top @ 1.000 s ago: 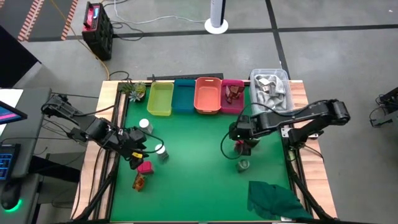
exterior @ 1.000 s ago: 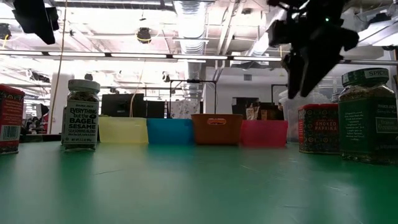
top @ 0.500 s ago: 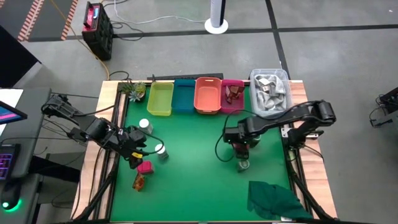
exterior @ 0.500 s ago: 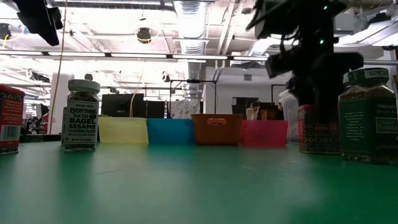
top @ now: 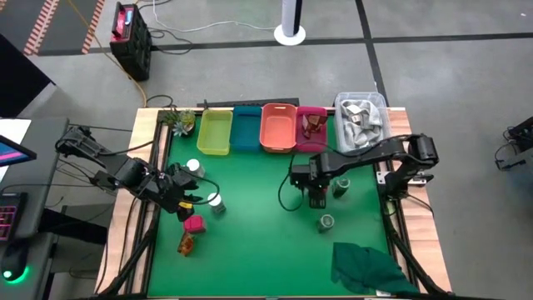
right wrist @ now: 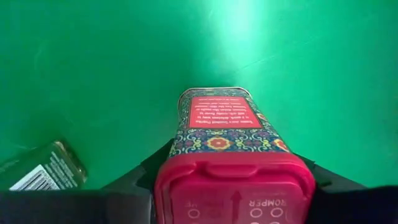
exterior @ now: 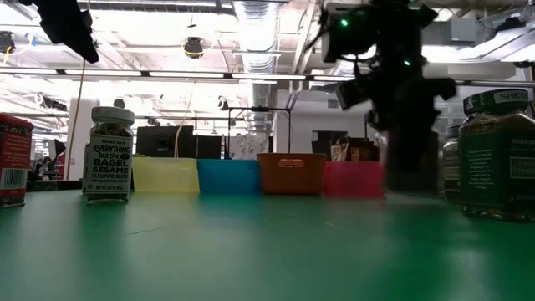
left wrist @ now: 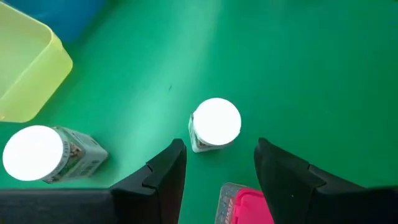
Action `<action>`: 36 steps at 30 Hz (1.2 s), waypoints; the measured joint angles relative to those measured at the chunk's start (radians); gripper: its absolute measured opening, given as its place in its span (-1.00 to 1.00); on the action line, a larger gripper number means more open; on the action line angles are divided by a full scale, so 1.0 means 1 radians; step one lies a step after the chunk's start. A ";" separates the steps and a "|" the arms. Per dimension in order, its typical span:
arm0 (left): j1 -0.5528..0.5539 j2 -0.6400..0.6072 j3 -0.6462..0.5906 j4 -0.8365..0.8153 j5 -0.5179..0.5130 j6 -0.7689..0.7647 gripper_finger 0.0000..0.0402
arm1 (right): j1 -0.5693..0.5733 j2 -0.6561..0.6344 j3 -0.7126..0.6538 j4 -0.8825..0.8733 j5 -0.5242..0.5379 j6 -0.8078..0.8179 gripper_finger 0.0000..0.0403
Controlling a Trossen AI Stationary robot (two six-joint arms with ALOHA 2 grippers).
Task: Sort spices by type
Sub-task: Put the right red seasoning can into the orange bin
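The right hand [top: 317,193] pinches a pink-red, patterned, square spice tin with a red plastic lid [right wrist: 232,163] between its fingers, holding it over the green-covered counter [top: 258,225] just in front of the pink bin [top: 311,130], with a round green-capped glass jar [top: 326,222] standing nearby. On the other side the left hand [top: 185,197] hangs spread above a white-capped glass jar [left wrist: 214,125], not touching it, while a second white-capped jar [left wrist: 48,154] stands near the yellow bin [left wrist: 25,71] and another pink-red cube packet [top: 194,224] sits beside a brown-orange piece [top: 186,243]
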 joint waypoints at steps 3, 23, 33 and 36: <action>-0.002 0.000 0.000 0.000 -0.001 0.003 -0.11 | -0.024 0.000 0.066 -0.047 0.000 -0.029 0.11; -0.009 0.000 -0.135 0.230 -0.172 0.124 -0.11 | -0.310 0.016 0.435 0.133 -0.001 -0.276 0.11; 0.004 -0.002 -0.137 0.230 -0.171 0.171 -0.11 | -0.394 0.317 0.781 -0.059 -0.003 -0.406 0.11; 0.004 -0.002 -0.137 0.230 -0.168 0.171 -0.11 | -0.433 0.411 0.876 -0.093 0.001 -0.445 0.11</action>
